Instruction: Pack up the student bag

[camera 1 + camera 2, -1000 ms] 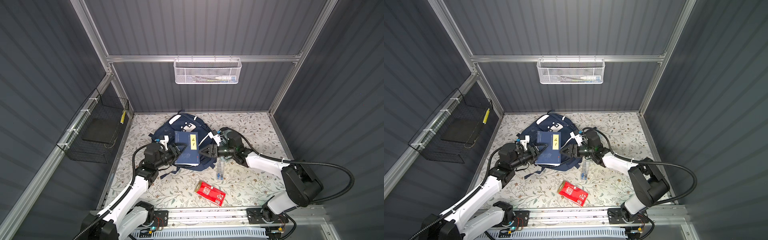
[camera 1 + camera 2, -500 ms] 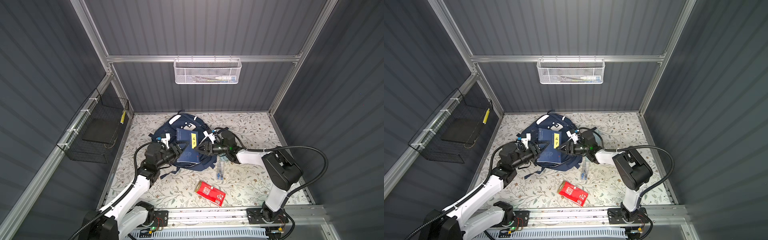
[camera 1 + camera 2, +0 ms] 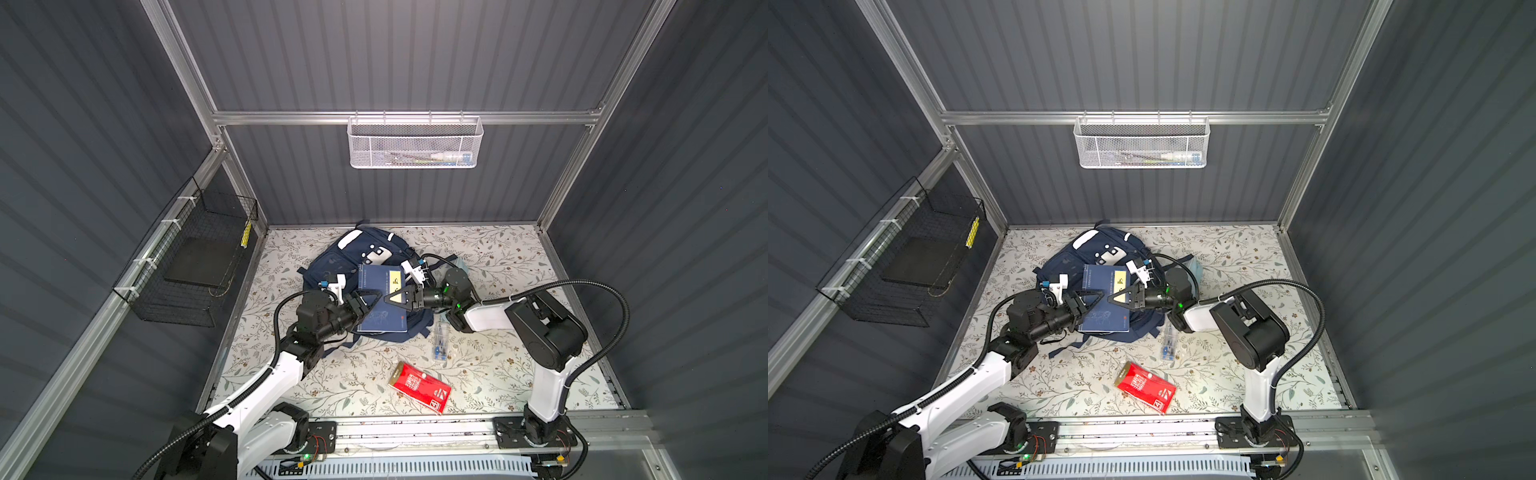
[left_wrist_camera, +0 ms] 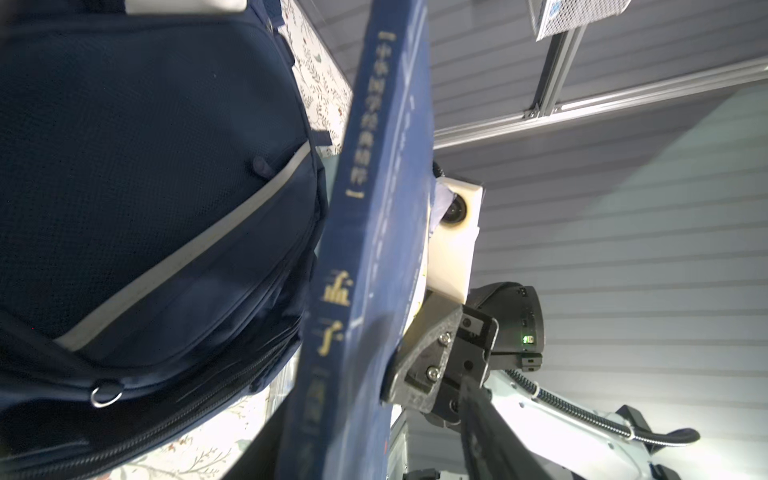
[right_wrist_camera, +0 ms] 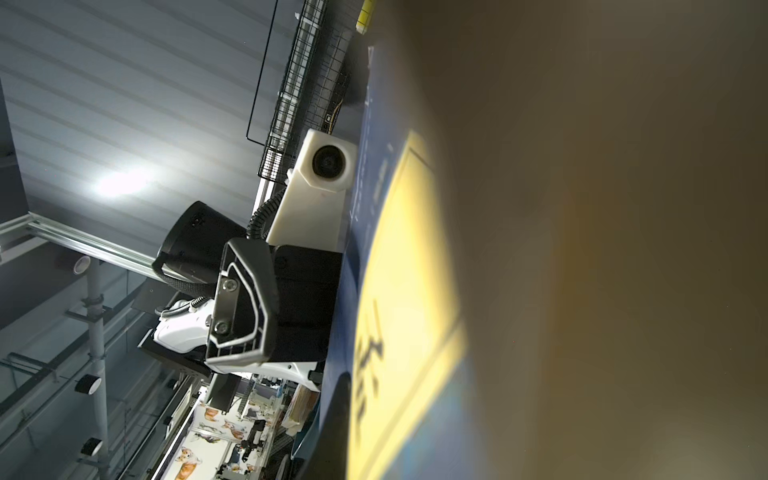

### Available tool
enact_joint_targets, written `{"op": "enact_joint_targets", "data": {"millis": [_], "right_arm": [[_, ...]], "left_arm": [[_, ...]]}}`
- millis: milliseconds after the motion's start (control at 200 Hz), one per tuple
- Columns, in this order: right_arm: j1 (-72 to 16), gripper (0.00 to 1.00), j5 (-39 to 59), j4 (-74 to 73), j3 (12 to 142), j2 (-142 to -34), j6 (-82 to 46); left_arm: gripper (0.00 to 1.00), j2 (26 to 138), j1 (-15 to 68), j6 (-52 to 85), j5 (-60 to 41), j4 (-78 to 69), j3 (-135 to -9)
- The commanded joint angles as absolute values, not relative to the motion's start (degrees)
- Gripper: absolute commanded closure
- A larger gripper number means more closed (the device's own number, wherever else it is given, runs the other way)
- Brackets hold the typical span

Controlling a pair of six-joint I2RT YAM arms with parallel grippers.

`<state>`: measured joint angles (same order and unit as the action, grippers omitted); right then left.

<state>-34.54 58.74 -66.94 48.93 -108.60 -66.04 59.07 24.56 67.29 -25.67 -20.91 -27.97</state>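
Packing looks barely begun. Nearest, a red packet (image 3: pixel 419 387) and a clear pen pack (image 3: pixel 439 343) lie loose on the tabletop (image 3: pixel 498 270), both yet to go in. Beyond them the left gripper (image 3: pixel 372 300) is clamped on the spine side of a blue book (image 3: pixel 382 320), which is held flat over the bag (image 3: pixel 332 266). The right gripper (image 3: pixel 395 298) lies on the cover by the yellow label; I cannot tell whether its jaws are together. The bag lies mid-tabletop with no open pocket showing, so the book is not in. A pouch (image 3: pixel 461 264) sits behind the right arm. Against a second ago, the right gripper has slid from the book's edge onto the cover and its arm has folded upright; the book has hardly moved.
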Motion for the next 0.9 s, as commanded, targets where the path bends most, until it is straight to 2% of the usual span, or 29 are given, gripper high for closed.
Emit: {"op": "enact_joint_targets", "data": {"millis": [0, 45, 120, 295, 485, 545, 720, 896], "right_arm": [[-30.9, 1.00, 59.3, -66.7, 45.2, -104.4, -65.0], [-29.2, 1.00, 58.7, -63.8, 43.3, -101.6, -63.6], [-25.9, 1.00, 58.3, -55.5, 40.8, -95.4, -58.8], [-18.0, 1.00, 54.3, -30.5, 37.5, -81.8, -45.3], [-11.6, 1.00, 42.6, -2.2, 39.3, -69.0, -30.2], [-9.0, 1.00, 42.6, 0.4, 39.3, -67.0, -29.4], [-1.1, 1.00, 47.4, -0.7, 35.6, -64.5, -31.7], [1.1, 1.00, 46.0, 2.6, 32.9, -59.4, -28.9]], "left_arm": [[0.26, 56.1, 23.8, 59.0, -21.7, -10.6, -32.5], [0.12, 55.4, 23.8, 55.0, -19.3, -4.0, -35.2], [0.00, 55.4, 23.8, 49.3, -13.4, 4.6, -39.4], [0.00, 64.2, 25.3, 38.7, -8.3, 12.4, -46.1], [0.03, 82.6, 37.5, 27.3, 10.8, 23.3, -59.8], [0.04, 88.0, 40.2, 24.8, 14.7, 25.3, -64.4], [0.04, 100.0, 42.9, 19.4, 17.8, 24.3, -72.9], [0.00, 110.3, 47.7, 14.9, 25.2, 27.0, -80.0]]}}
